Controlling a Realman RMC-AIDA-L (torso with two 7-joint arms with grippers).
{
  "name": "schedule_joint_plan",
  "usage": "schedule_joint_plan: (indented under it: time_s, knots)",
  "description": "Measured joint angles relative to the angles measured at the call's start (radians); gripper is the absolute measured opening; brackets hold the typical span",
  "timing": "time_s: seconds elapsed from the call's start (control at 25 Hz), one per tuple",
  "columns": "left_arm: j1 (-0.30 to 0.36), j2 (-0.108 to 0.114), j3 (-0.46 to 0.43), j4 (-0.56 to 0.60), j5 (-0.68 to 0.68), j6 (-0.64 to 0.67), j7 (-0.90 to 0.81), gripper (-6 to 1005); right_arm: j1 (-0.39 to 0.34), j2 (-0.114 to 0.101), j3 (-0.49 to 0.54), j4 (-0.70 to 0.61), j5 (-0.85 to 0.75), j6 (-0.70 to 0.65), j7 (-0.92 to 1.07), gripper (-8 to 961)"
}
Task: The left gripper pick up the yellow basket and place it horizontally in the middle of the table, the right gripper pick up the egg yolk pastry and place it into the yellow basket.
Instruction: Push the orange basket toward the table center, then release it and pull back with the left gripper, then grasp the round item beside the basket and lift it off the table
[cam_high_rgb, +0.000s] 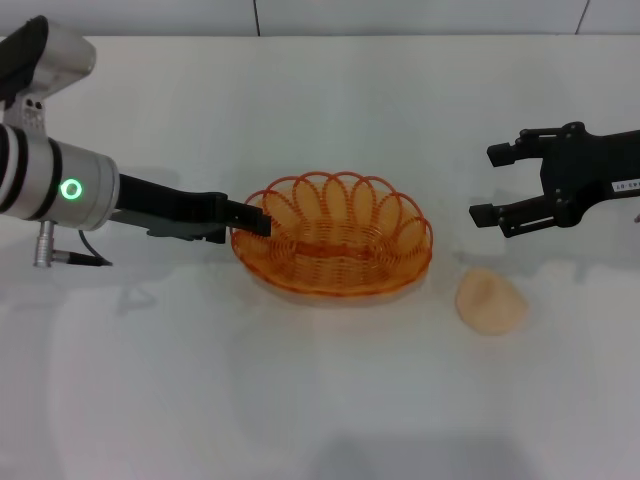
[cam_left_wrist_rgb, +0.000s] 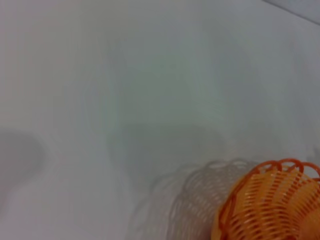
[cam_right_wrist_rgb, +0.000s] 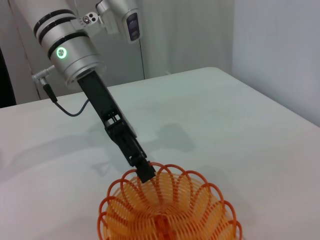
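Observation:
The yellow basket (cam_high_rgb: 340, 255) sits on the white table (cam_high_rgb: 300, 400) near the middle, its long side running left to right. My left gripper (cam_high_rgb: 256, 222) reaches in from the left and is partly open at the basket's left rim. In the right wrist view the left gripper (cam_right_wrist_rgb: 143, 172) is at the rim of the basket (cam_right_wrist_rgb: 170, 215). The basket also shows in the left wrist view (cam_left_wrist_rgb: 272, 205). The egg yolk pastry (cam_high_rgb: 491, 300) lies on the table just right of the basket. My right gripper (cam_high_rgb: 487, 184) is open and empty, hovering above and behind the pastry.
The table's far edge meets a grey wall at the top of the head view. A black cable (cam_high_rgb: 95, 255) hangs from the left arm's wrist near the table's left side.

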Motion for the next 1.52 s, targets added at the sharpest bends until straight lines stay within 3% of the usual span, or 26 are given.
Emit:
schedule_joint_plan:
  time_s: [0.32,0.4,0.44,0.72,0.92,1.08,1.32,1.52]
  knots:
    - [0.022,0.019,0.0,0.048,0.002,0.031,0.003,803,0.0,0.0,0.0,0.0,0.0,-0.001,0.005,869]
    - [0.052,0.024,0.0,0.13,0.003,0.075,0.021,881,-0.002,0.0,0.001,0.0,0.0,-0.002,0.007,869]
    - [0.078,0.029,0.0,0.192,0.004,0.102,0.058,881,-0.003,0.0,0.001,0.0,0.0,-0.002,0.008,869]
    - [0.158,0.032,-0.013,0.321,-0.016,0.206,0.335,881,-0.013,-0.009,0.002,-0.004,0.002,-0.017,0.034,870]
    - [0.207,0.02,-0.099,0.354,-0.05,0.314,0.595,881,-0.014,-0.026,0.002,-0.005,-0.003,-0.067,0.036,869]
    - [0.25,0.027,-0.188,0.357,-0.143,0.401,0.801,881,-0.014,-0.045,0.002,-0.009,-0.042,-0.095,0.054,870]
    - [0.289,0.03,-0.297,0.32,-0.205,0.449,1.009,881,-0.013,-0.048,0.002,-0.018,-0.088,-0.115,0.061,870]
    - [0.283,0.042,-0.357,0.198,-0.211,0.473,1.164,881,-0.003,-0.045,-0.004,-0.052,-0.109,-0.181,0.117,870]
